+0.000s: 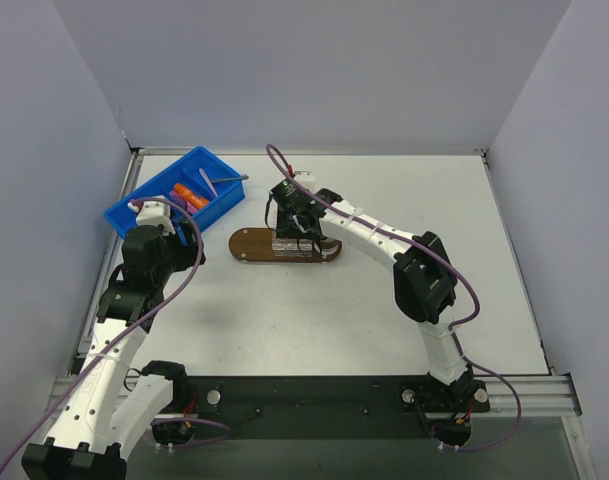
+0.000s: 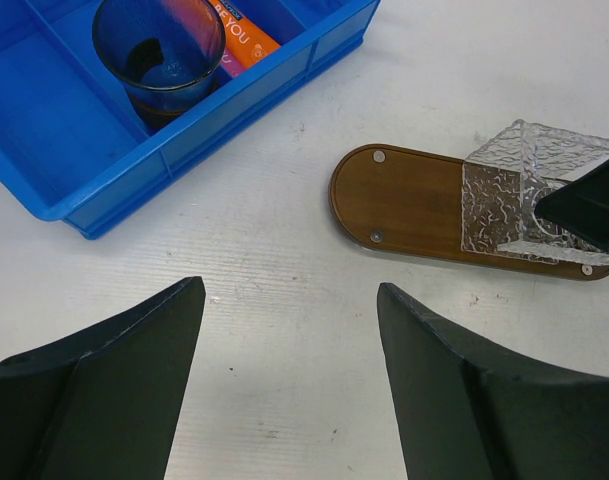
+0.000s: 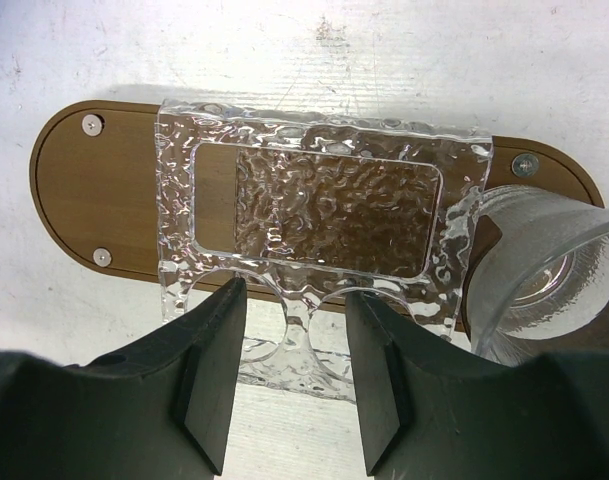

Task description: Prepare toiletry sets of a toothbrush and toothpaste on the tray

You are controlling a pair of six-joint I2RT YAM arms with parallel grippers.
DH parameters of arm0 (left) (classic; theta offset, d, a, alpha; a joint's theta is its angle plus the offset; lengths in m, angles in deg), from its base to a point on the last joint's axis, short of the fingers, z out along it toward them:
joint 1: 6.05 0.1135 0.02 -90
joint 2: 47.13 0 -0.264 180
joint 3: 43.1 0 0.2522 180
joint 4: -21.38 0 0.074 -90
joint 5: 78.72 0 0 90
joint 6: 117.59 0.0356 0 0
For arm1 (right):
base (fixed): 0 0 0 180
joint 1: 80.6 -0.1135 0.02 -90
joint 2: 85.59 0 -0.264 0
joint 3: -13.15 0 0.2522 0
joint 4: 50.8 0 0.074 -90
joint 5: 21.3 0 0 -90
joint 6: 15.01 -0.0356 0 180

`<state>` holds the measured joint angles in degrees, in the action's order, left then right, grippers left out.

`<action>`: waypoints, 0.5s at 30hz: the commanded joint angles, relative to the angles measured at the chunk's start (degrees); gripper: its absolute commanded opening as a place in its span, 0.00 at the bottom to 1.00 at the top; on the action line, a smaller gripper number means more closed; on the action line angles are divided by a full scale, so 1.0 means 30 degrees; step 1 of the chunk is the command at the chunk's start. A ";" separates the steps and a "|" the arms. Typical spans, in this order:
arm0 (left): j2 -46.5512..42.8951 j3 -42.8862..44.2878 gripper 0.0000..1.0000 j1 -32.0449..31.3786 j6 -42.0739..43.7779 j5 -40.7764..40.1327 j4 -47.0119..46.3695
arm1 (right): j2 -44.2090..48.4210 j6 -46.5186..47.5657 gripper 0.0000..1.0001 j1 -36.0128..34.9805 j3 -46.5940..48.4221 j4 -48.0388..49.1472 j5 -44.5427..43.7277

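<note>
Left gripper (image 2: pixel 289 295) hangs over bare table (image 2: pixel 284 220) btwn the blue bin (image 2: pixel 214 110) and the tray (image 3: pixel 114 200), jaws spread wide w/ nothing in them. The toothpaste (image 2: pixel 249 40) is not on the tray yet. It's an orange tube lying in one compartment of the bin, right next to a dark blue glass cup (image 2: pixel 159 50) that stands in the same bin. From the top cam you can see a pink tube beside the orange one in there, plus a thin stick (image 1: pixel 229 180) poking out over the bin's far-right rim, too small to say if it's a brush tbh. The tray lies flat mid-table, long way left to right, just right of the bin but not touching it. On it sits a clear bumpy glass holder (image 3: pixel 324 200) covering the middle and right part, the left end w/ its two pale screws is bare wood. A clear glass tumbler (image 3: pixel 544 270) is at the tray's right end, tilted toward the wrist cam. Right gripper (image 3: pixel 296 300) is down at the holder's near edge, jaws apart and straddling the little post btwn the two arched cutouts. Doesn't look like either finger (image 3: pixel 209 380) is pressing on the glass, so I'd call it not clamped.
</note>
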<state>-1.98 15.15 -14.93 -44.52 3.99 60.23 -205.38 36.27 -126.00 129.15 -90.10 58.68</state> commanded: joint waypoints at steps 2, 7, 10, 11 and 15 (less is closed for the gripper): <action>-0.0136 0.0082 0.80 0.0120 0.0164 -0.0207 -0.0772 | 0.1607 0.0221 0.40 -0.0098 0.0433 -0.0071 -0.0410; -0.0137 0.0053 0.80 0.0149 0.0193 -0.0236 -0.0743 | 0.2135 0.0192 0.40 -0.0157 0.0140 0.0017 -0.0410; -0.0107 0.0082 0.80 0.0149 0.0194 -0.0295 -0.0743 | 0.2545 0.0250 0.40 -0.0245 -0.0005 0.0075 -0.0410; -0.0136 0.0082 0.80 0.0149 0.0194 -0.0324 -0.0743 | 0.2749 0.0279 0.40 -0.0245 -0.0035 0.0076 -0.0439; -0.0457 0.0257 0.79 0.0207 0.0164 -0.0966 -0.0480 | 0.3862 0.0367 0.40 -0.0508 -0.0591 0.0279 -0.0760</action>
<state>-1.98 15.15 -14.87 -44.50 3.51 60.23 -200.13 36.46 -126.53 128.78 -89.84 58.59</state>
